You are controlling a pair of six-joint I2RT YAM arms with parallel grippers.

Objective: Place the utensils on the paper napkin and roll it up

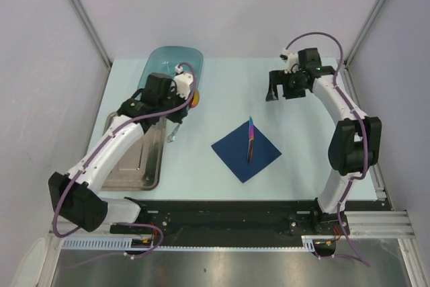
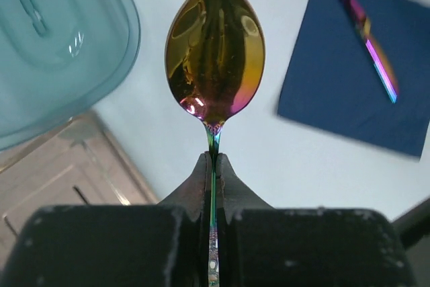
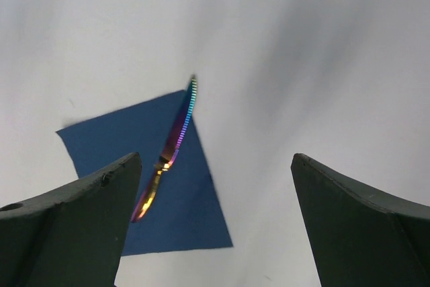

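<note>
My left gripper is shut on the neck of a spoon with a gold bowl. It holds the spoon above the table, between the teal tub and the napkin. The navy napkin lies flat as a diamond at mid-table. It also shows in the left wrist view and the right wrist view. An iridescent knife lies on it, its tip past the far corner. My right gripper is open and empty, hovering beyond the napkin's far right.
A translucent teal tub stands at the back left. A metal tray lies along the left side.
</note>
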